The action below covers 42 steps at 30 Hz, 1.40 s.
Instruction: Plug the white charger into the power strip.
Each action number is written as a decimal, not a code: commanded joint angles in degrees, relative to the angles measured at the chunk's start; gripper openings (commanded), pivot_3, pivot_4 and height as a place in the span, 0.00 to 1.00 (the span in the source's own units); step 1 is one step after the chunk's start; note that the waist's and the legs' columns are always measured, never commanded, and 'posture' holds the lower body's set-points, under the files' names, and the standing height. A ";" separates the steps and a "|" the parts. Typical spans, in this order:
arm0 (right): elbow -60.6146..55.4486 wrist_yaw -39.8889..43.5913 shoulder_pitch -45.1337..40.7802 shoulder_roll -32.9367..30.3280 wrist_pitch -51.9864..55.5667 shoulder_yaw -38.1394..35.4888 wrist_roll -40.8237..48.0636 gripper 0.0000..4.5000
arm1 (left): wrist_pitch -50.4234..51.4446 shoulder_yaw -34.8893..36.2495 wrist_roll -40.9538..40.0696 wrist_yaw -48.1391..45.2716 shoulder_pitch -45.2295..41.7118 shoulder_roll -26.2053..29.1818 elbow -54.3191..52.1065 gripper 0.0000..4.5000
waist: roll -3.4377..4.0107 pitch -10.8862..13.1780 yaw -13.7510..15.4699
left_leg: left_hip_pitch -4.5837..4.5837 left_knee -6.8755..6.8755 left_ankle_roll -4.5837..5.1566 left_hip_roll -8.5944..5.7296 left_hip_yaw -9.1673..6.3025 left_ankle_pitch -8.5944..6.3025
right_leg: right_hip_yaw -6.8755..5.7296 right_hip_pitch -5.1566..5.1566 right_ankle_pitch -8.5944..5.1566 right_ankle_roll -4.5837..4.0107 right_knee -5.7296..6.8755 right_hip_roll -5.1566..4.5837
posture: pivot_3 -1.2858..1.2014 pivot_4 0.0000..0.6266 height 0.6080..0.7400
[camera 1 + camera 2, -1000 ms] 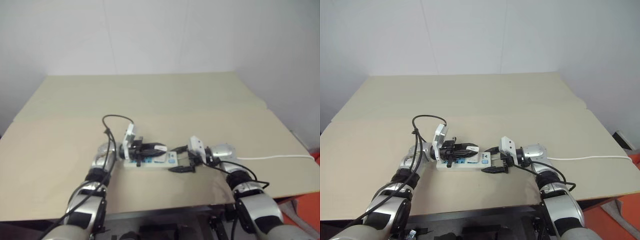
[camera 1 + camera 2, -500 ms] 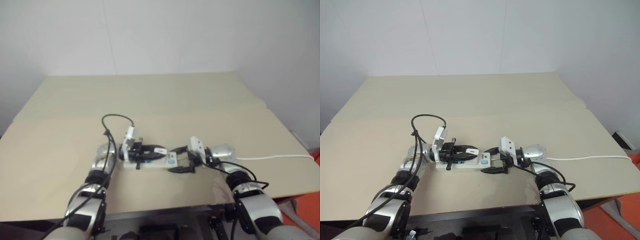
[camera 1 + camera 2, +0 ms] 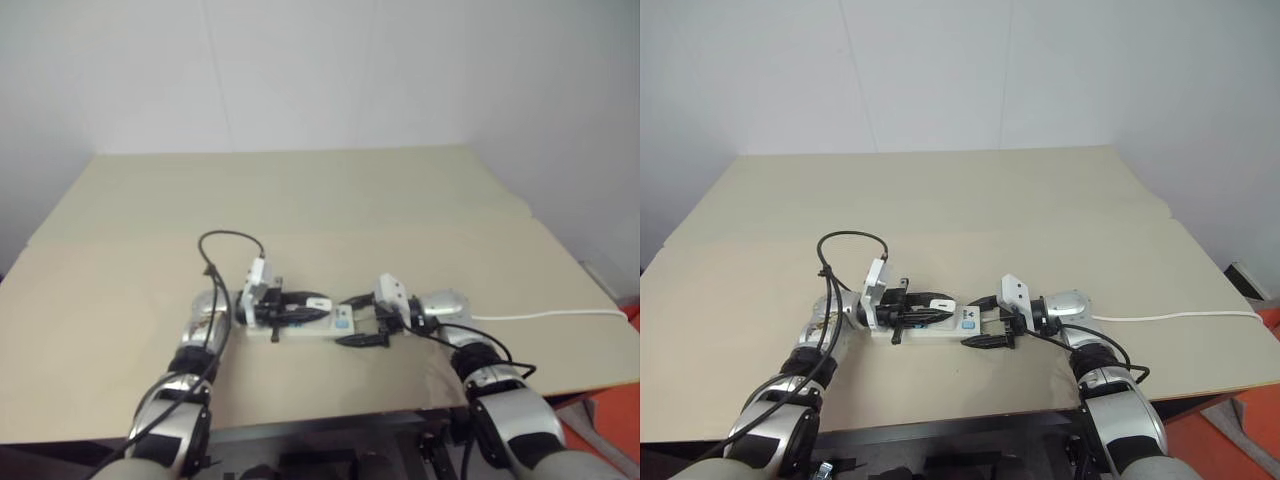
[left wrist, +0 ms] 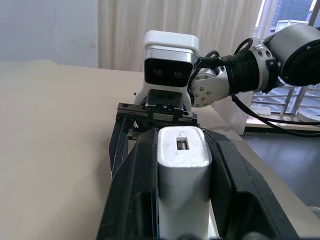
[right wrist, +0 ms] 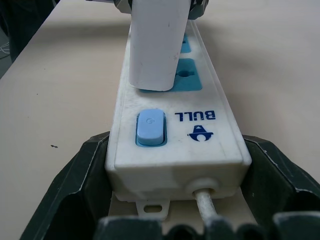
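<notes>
A pale beige worktop (image 3: 940, 195) fills the middle of the head views, matte and plain, with a faint seam running across it from left to right a little above the arms. Behind it stands a plain white wall (image 3: 940, 70) with a thin vertical joint in the upper centre of the frame. At the lower right corner an orange-red patch of floor (image 3: 1240, 440) shows beyond the worktop's edge. In the left wrist view pale curtains (image 4: 175, 30) hang in the background, with a window at the upper right.

The power strip (image 3: 930, 328) lies flat on the worktop in the lower centre of the frame, its length running left to right. Its thin white cable (image 3: 1180, 317) trails off to the right edge. In the right wrist view its light blue switch (image 5: 150, 128) sits at the near end, with blue sockets beyond.

The left end effector (image 3: 930, 303) is pressed together on the white charger (image 4: 182, 172), pinching it from both sides directly above the strip. In the right wrist view the charger's lower end meets the socket next to the switch; whether it is fully seated I cannot tell.

The right end effector (image 3: 985, 320) is spread wide, its fingers (image 5: 75, 185) flanking the strip's switch end on either side.
</notes>
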 commanded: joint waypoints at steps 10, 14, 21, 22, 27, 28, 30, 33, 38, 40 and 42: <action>1.52 1.85 1.64 0.50 -0.73 2.71 -1.89 0.76 | -3.12 -0.61 3.04 0.75 3.17 3.05 4.61 0.23 | 0.05 -0.10 -0.12 | 0.57 -0.17 0.02 0.01 0.01 -0.02 | 0.01 0.56 -0.01 0.01 -0.18 0.02 | 0.52 0.24 1.00; 1.55 1.67 1.69 0.53 -0.86 2.77 -1.98 0.76 | -3.51 -0.69 3.42 1.36 3.72 3.38 5.03 0.23 | 0.06 -0.11 -0.14 | 0.66 -0.19 0.02 0.02 0.01 -0.02 | 0.01 0.65 -0.02 0.01 -0.19 0.02 | 0.52 0.24 1.00; 1.85 1.35 1.54 0.76 -1.02 2.73 -2.11 0.76 | -3.63 -0.70 3.48 1.74 3.96 3.48 5.25 0.23 | 0.11 -0.14 -0.17 | 0.70 -0.21 0.02 0.03 0.01 -0.02 | 0.02 0.68 -0.02 0.01 -0.19 0.04 | 0.52 0.24 1.00; 1.87 1.32 1.53 0.77 -1.05 2.72 -2.13 0.76 | -3.97 -0.80 3.67 1.81 3.97 3.50 5.29 0.23 | 0.11 -0.15 -0.17 | 0.71 -0.21 0.02 0.04 0.01 -0.02 | 0.03 0.68 -0.02 0.01 -0.20 0.04 | 0.52 0.24 1.00; 1.91 1.22 1.47 0.78 -1.07 2.67 -2.13 0.76 | -4.49 -0.97 3.87 1.95 3.90 3.44 5.61 0.23 | 0.12 -0.16 -0.16 | 0.72 -0.22 0.02 0.04 0.01 -0.02 | 0.03 0.69 -0.02 0.01 -0.20 0.05 | 0.52 0.24 1.00; 1.92 1.20 1.48 0.78 -1.08 2.66 -2.14 0.76 | -4.52 -0.97 3.82 2.00 3.90 3.41 5.67 0.23 | 0.12 -0.16 -0.16 | 0.72 -0.23 0.02 0.04 0.01 -0.02 | 0.03 0.69 -0.02 0.01 -0.21 0.05 | 0.52 0.24 1.00; 1.97 1.15 1.46 0.77 -1.10 2.65 -2.17 0.76 | -4.45 -0.90 3.61 1.92 3.86 3.35 5.72 0.23 | 0.12 -0.16 -0.16 | 0.72 -0.23 0.02 0.04 0.01 -0.02 | 0.03 0.70 -0.02 0.01 -0.20 0.05 | 0.52 0.24 1.00; 2.07 1.08 1.40 0.76 -1.09 2.63 -2.22 0.76 | -4.56 -0.54 3.31 2.40 3.77 3.08 5.79 0.44 | 0.24 -0.24 -0.17 | 0.74 -0.24 0.02 0.04 0.01 -0.02 | 0.04 0.71 -0.02 0.01 -0.21 0.05 | 0.52 0.24 1.00; 2.36 0.91 1.28 0.77 -1.19 2.59 -2.29 0.76 | -5.70 0.09 3.37 3.26 3.58 2.67 6.05 0.79 | 0.54 -0.45 0.07 | 0.75 -0.27 0.03 0.00 0.01 -0.02 | 0.03 0.75 -0.03 0.02 -0.27 0.01 | 0.52 0.24 1.00; 2.50 0.80 1.20 0.76 -1.21 2.56 -2.34 0.76 | -5.81 0.48 3.12 3.18 3.40 2.45 6.09 0.94 | 0.56 -0.46 0.07 | 0.75 -0.27 0.03 -0.01 0.01 -0.02 | 0.03 0.76 -0.02 0.02 -0.27 0.00 | 0.52 0.24 1.00; 2.66 0.66 1.10 0.74 -1.24 2.57 -2.45 0.76 | -4.83 0.78 2.31 2.05 3.22 2.47 5.33 1.00 | 0.56 -0.46 0.06 | 0.75 -0.27 0.03 -0.01 0.01 -0.02 | 0.02 0.76 -0.03 0.02 -0.27 0.01 | 0.52 0.24 1.00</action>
